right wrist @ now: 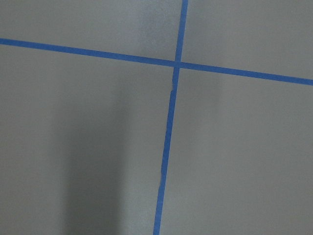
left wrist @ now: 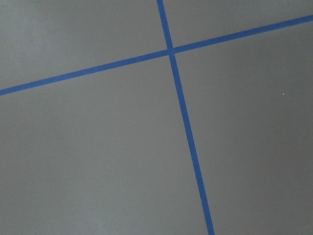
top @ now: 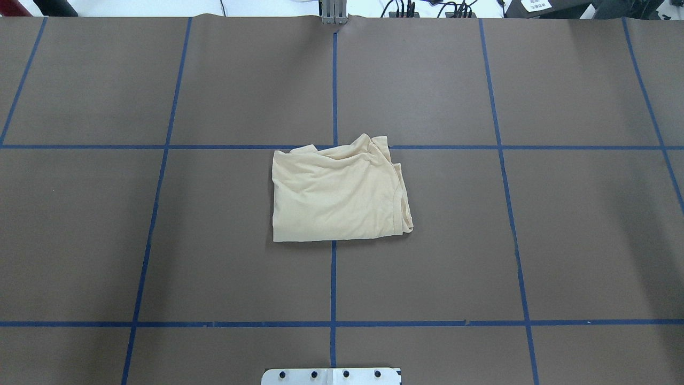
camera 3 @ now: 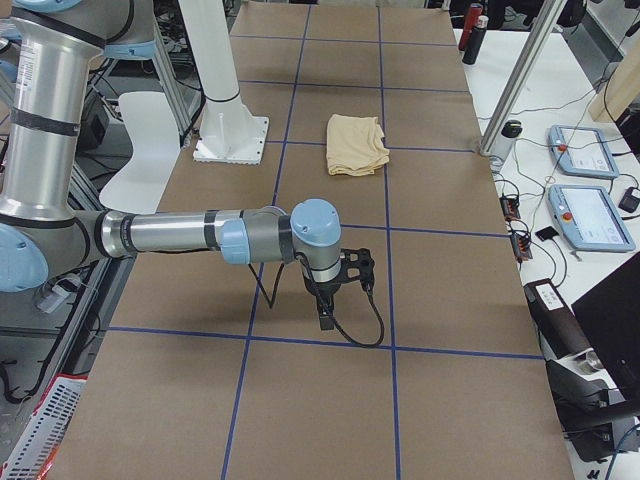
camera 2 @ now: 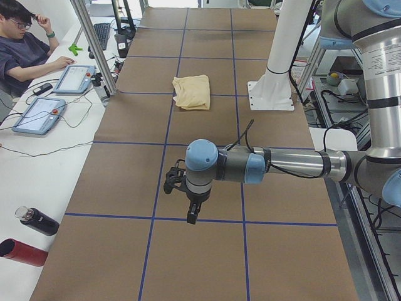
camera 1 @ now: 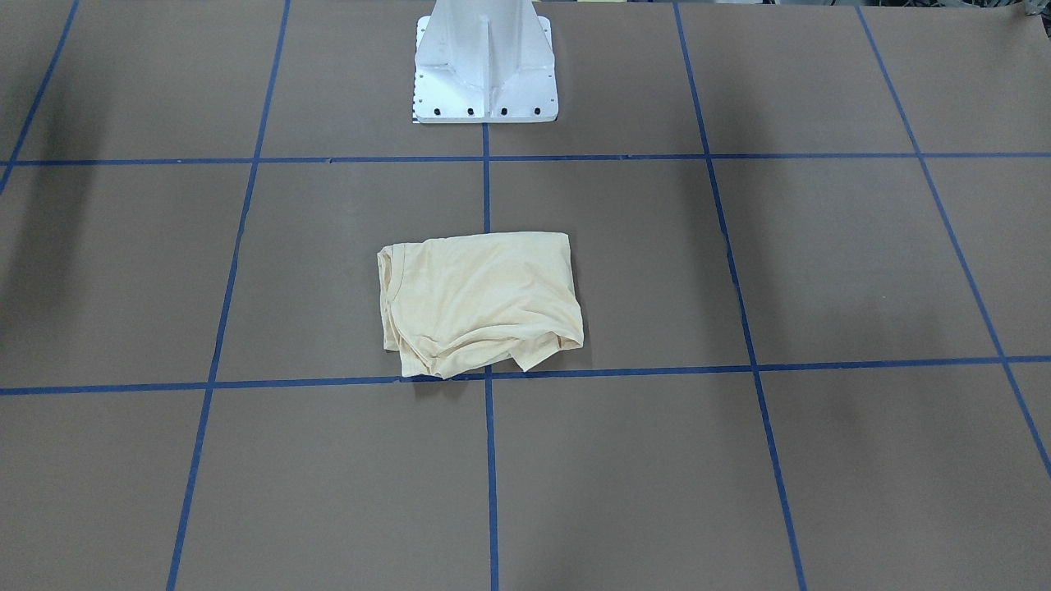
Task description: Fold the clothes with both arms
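Folded shirt at rest, both arms standing off

The cream T-shirt (top: 339,195) lies as a rough rectangle on the counter (top: 160,240), just in front of the white pedestal base (camera 1: 484,74). Folding looks finished or nearly so, and any next move would mean squaring the rumpled edge farthest from the base. The left tool (camera 2: 193,216) and right tool (camera 3: 325,318) hang well out to either side of the base, carrying no cloth; whether they are open I cannot tell. No print or label is readable.
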